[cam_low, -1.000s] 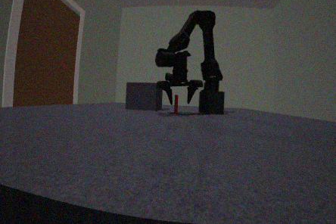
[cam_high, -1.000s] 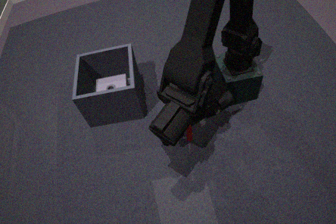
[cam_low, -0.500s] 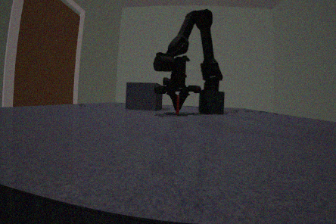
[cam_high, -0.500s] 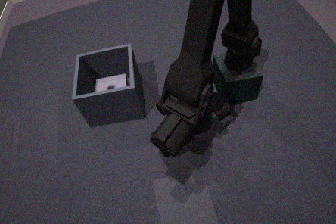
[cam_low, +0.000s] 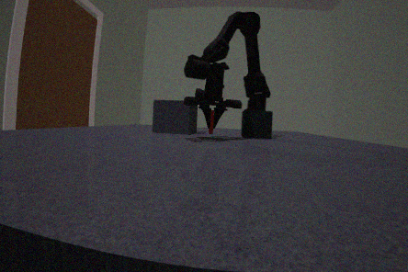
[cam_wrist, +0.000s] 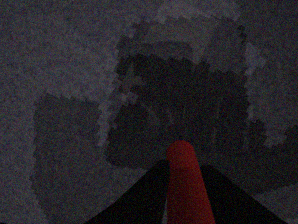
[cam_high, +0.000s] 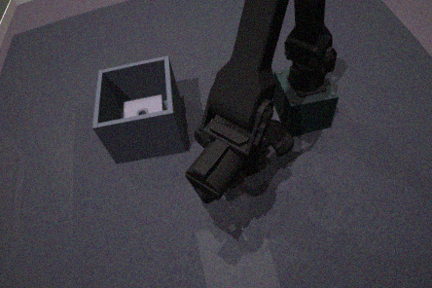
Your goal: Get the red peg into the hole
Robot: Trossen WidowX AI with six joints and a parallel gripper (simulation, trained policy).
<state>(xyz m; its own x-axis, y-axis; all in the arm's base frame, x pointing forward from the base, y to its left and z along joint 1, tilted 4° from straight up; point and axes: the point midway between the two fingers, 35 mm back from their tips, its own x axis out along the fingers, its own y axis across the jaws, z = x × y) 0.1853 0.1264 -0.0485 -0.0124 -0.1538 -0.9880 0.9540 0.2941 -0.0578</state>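
The claw (cam_low: 211, 127) (cam_wrist: 183, 172) had closed on the red peg (cam_low: 212, 121) (cam_wrist: 186, 185), near-upright at the bench (cam_low: 207, 186) beside the open box (cam_high: 141, 140) (cam_low: 175, 117). Lifting called for a steady grip and a straight rise above the rim before any sideways travel.

a red peg (cam_low: 212, 122) (cam_wrist: 187, 187), black arm (cam_high: 248, 60) (cam_low: 253, 50), blue-grey box (cam_high: 143, 140) (cam_low: 175, 117) with pale plate (cam_high: 152, 103), mottled grey-purple desk (cam_high: 122, 226) (cam_low: 202, 195) and brown door (cam_low: 57, 57).
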